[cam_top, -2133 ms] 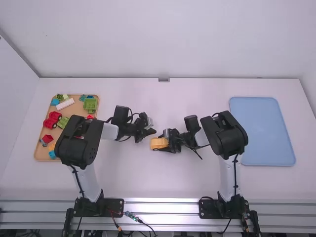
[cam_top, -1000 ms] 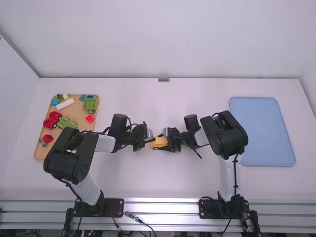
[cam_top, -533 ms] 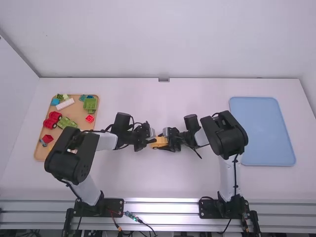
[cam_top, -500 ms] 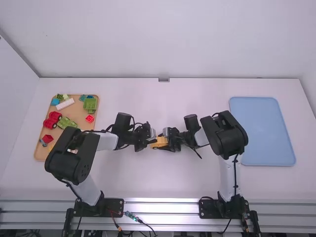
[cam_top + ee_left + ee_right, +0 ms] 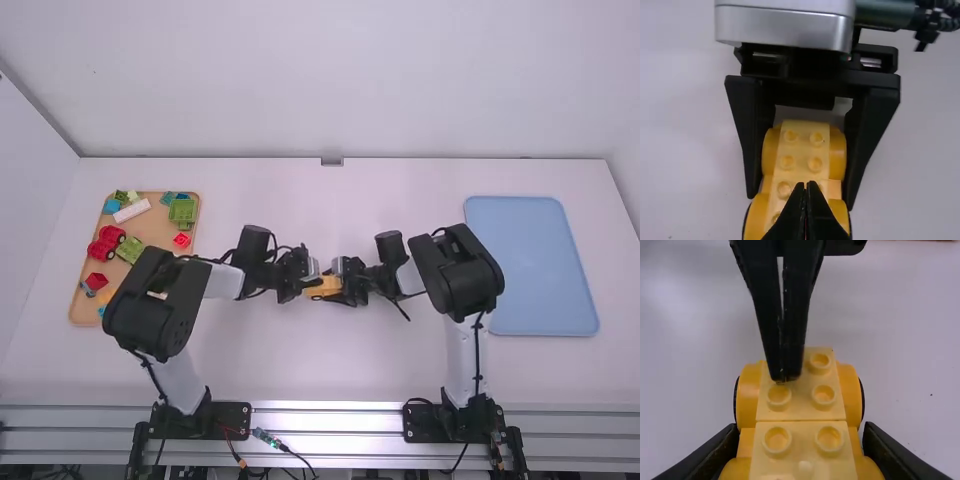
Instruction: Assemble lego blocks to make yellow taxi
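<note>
Yellow taxi (image 5: pixel 801 410) clamped by right fingers (image 5: pixel 350 299), left fingers (image 5: pixel 309 284) together; tan tray (image 5: pixel 157 228) holds blocks (image 5: pixel 182 211).

bright high view, glare along the metal rail (image 5: pixel 328 412), dimmer wrist views, perhaps overhead light

Between the left end effector (image 5: pixel 312 284) and the right end effector (image 5: pixel 339 287), a yellow car (image 5: pixel 322 289) blocks the gap. Beyond them, open bench (image 5: pixel 350 205) runs to the wall (image 5: pixel 330 90); more lies nearer. Left of them, the left arm (image 5: pixel 155 310) and wooden tray (image 5: pixel 158 234) obstruct; right, the right arm (image 5: pixel 455 275), then the blue tray (image 5: pixel 530 265).
</note>
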### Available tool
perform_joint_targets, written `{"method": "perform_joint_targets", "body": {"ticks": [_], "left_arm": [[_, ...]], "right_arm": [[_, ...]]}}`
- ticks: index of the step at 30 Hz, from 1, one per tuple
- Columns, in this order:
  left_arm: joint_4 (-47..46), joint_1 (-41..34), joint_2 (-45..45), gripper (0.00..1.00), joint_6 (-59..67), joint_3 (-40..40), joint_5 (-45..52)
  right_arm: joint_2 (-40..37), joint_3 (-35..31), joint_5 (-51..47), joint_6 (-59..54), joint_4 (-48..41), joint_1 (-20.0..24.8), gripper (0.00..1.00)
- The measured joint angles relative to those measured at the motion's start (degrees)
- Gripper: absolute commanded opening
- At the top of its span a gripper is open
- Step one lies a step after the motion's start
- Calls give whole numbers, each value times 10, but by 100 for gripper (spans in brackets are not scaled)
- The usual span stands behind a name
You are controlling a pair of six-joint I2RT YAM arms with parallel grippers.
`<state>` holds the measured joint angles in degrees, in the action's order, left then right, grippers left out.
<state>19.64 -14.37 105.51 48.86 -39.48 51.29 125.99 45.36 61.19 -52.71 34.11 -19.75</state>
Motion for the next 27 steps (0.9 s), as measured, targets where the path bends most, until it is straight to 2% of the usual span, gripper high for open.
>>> {"method": "perform_joint_targets", "body": {"ticks": [4, 14, 27], "left_arm": [[-18, 0, 14, 2, 0, -22, 3], [-4, 1, 18, 2, 2, -12, 7], [92, 2, 13, 2, -23, 34, 6]], "right_arm": [[0, 0, -1, 1, 0, 1, 28], [0, -2, 0, 3, 8, 2, 25], [2, -5, 6, 9, 13, 2, 25]]}}
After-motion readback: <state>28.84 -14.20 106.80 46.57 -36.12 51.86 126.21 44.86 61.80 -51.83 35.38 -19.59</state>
